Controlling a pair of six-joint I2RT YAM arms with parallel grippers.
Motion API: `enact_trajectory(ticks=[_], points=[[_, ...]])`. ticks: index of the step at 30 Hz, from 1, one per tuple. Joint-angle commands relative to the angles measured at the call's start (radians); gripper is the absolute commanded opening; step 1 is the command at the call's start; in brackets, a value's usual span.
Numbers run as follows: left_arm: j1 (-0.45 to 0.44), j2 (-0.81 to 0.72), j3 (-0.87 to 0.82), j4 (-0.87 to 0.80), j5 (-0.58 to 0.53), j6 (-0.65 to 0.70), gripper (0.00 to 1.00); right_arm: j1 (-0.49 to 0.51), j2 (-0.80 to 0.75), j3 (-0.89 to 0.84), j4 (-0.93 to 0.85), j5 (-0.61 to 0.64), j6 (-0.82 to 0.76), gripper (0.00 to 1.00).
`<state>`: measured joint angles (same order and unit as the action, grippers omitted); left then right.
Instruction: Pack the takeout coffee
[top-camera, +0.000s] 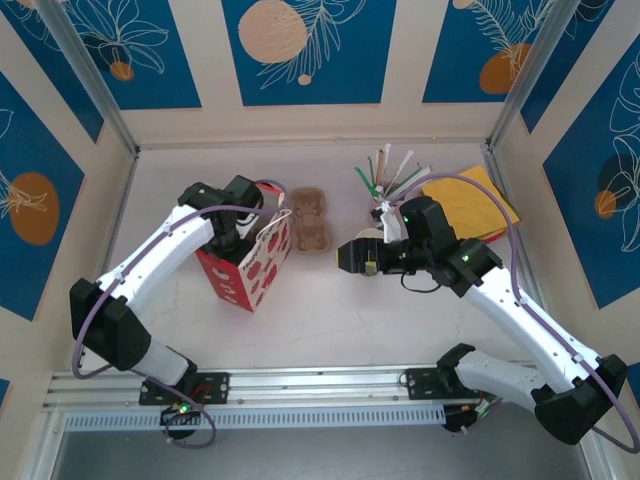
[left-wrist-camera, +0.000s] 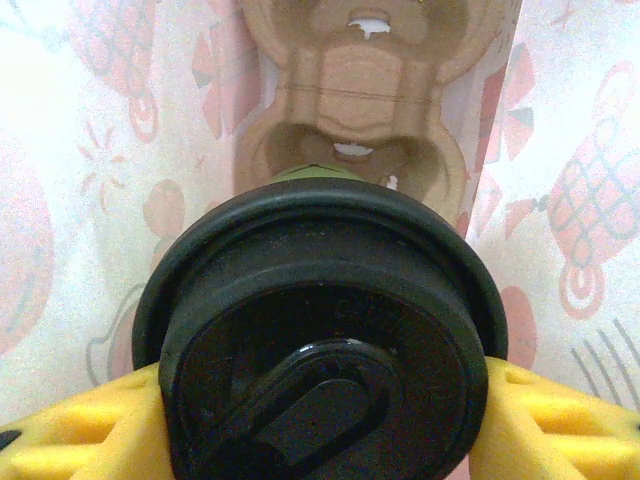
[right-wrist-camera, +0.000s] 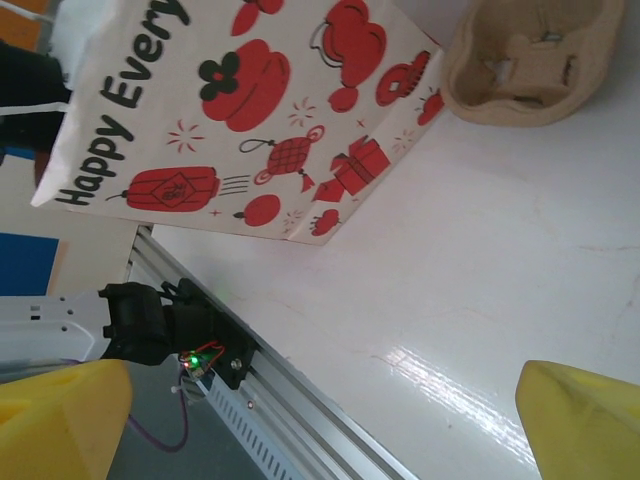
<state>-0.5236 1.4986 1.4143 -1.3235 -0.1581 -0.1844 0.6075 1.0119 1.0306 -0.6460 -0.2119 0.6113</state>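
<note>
The takeout coffee (left-wrist-camera: 320, 340) has its black lid facing the left wrist camera, with a sliver of green cup above the lid. My left gripper (left-wrist-camera: 320, 425) is shut on it, yellow fingers (left-wrist-camera: 70, 435) pressed to either side. The cup hangs between the white inner walls of the red-printed paper bag (top-camera: 255, 265), above a cardboard cup carrier (left-wrist-camera: 355, 90). From above, my left gripper (top-camera: 238, 238) reaches down into the bag's mouth. My right gripper (top-camera: 350, 257) hovers open over bare table, right of the bag (right-wrist-camera: 250, 110), holding nothing.
A brown cup carrier (top-camera: 310, 220) lies on the table just right of the bag. Straws and stirrers (top-camera: 390, 175) and a yellow sheet (top-camera: 475, 205) sit at the back right. A metal rail (top-camera: 320, 385) runs along the near edge.
</note>
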Motion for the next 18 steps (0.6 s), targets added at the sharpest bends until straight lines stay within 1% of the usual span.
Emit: enact_trajectory(ticks=[1, 6, 18], points=[[0.016, -0.028, -0.005, -0.020, -0.016, 0.001, 0.60, 0.018, 0.009, 0.036, 0.039, 0.010, 0.002, 0.99], [0.016, -0.028, -0.005, -0.019, -0.021, 0.003, 0.60, 0.033, 0.035, 0.056, 0.026, 0.013, 0.007, 0.99], [0.016, -0.021, -0.003, -0.004, -0.006, 0.013, 0.59, 0.044, 0.027, 0.052, 0.005, 0.037, 0.010, 0.99]])
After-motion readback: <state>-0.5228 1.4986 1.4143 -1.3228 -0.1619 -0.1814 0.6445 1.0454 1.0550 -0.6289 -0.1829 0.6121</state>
